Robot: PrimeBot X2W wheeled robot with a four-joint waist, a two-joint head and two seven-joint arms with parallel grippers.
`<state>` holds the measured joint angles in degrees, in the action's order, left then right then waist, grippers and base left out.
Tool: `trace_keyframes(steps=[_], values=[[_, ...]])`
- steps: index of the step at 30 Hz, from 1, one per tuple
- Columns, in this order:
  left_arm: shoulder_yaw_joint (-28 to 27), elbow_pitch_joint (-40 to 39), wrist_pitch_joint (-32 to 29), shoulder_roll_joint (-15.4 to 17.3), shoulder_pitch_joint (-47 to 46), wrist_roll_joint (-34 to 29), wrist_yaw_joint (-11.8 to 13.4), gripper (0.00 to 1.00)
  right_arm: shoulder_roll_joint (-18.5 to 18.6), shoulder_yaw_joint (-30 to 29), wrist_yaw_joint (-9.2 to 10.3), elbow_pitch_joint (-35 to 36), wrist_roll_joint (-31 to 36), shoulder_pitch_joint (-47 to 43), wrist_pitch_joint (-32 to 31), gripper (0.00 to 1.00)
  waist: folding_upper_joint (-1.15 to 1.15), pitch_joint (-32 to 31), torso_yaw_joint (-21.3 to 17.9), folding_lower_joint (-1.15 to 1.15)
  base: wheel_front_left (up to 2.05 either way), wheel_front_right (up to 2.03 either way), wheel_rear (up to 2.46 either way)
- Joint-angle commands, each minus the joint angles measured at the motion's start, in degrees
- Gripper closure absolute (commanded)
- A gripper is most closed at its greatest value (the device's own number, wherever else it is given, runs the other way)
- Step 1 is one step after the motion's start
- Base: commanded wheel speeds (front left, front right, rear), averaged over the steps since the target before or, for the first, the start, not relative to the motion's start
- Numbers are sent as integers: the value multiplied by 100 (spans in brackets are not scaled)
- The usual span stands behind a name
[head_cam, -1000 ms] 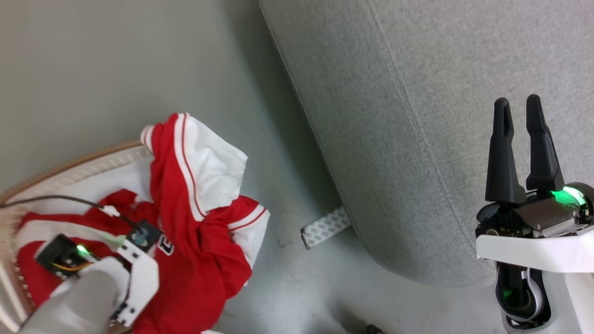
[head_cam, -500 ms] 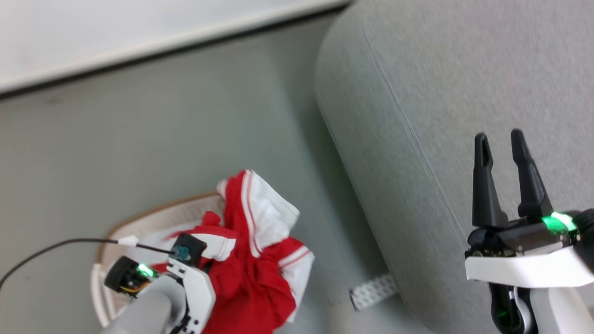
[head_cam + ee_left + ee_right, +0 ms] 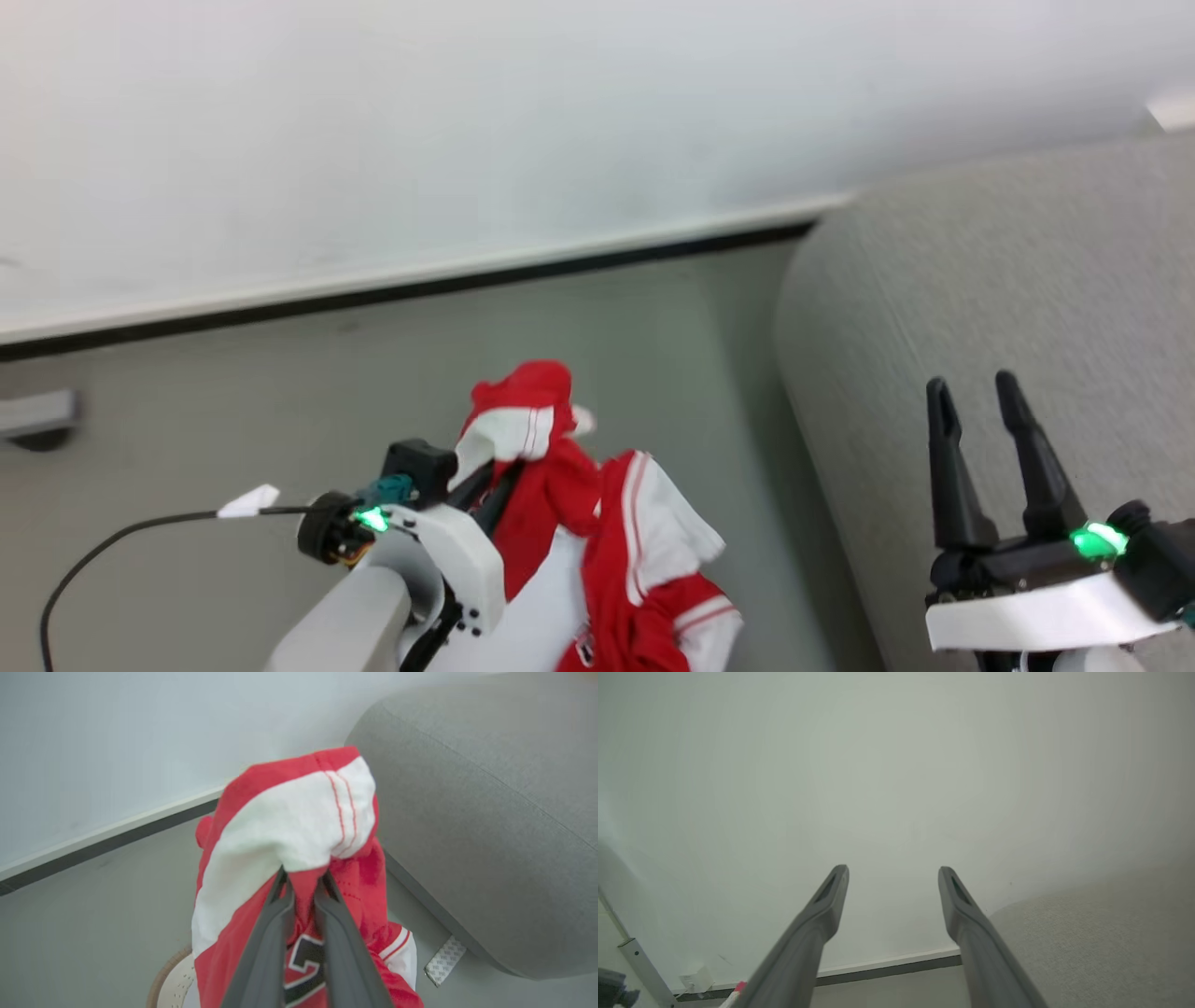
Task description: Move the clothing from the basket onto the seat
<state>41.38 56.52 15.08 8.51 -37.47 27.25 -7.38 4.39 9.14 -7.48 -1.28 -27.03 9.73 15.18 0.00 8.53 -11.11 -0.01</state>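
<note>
1. The left gripper (image 3: 302, 876) has its two long dark fingers pinched almost together on a fold of the clothing (image 3: 289, 826). The soft, thin fabric bunches over the fingertips.
2. The clothing is red with a broad white panel crossed by thin red stripes. Lower down it carries black lettering outlined in white. It hangs in limp folds from the fingers above the floor (image 3: 93, 914), its lower part still in the basket.
3. The basket (image 3: 174, 983) shows beneath the hanging cloth as a rounded cream plastic corner with small holes and a brown rim.
4. The seat (image 3: 490, 812) is light-grey woven upholstery with a bulging, rounded edge and a stitched seam. It stands just beside the clothing on the robot's right, not touching it.
5. The right gripper (image 3: 893, 877) holds its tapered, slotted fingers spread wide with nothing between them.
6. A small patterned strip of tape (image 3: 444, 960) lies on the smooth grey floor at the foot of the seat.
</note>
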Motion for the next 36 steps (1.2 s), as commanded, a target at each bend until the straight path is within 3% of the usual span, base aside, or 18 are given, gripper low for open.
trace_keyframes(steps=[1, 12, 20, 29, 36], values=[[-166, -413, 7, 112, 203, 65, 18, 100, 66, 48, -2, -53, 56, -150, -5, 0, 0, -456, 443, 1, 0, 0, 0], [-867, -2885, 5, 295, 564, 78, 303, 100, 147, 455, -2, -232, 136, -435, -5, 0, 0, -947, 840, 1, 0, 0, 0], [-1097, -4219, -436, 460, 777, 405, 534, 100, 170, 692, -2, -333, 171, -331, -5, 0, 0, -957, 886, 1, 0, 0, 0], [-1065, -4815, -682, 581, 1110, 463, 712, 100, 302, 1210, -2, -600, 226, -120, -5, 0, 0, -887, 894, 1, 0, 0, 0], [-756, -4807, -784, 461, 1251, 426, 603, 100, 466, 1939, -2, -978, 56, 246, -5, 0, 0, -906, 1027, 1, 0, 0, 0]])
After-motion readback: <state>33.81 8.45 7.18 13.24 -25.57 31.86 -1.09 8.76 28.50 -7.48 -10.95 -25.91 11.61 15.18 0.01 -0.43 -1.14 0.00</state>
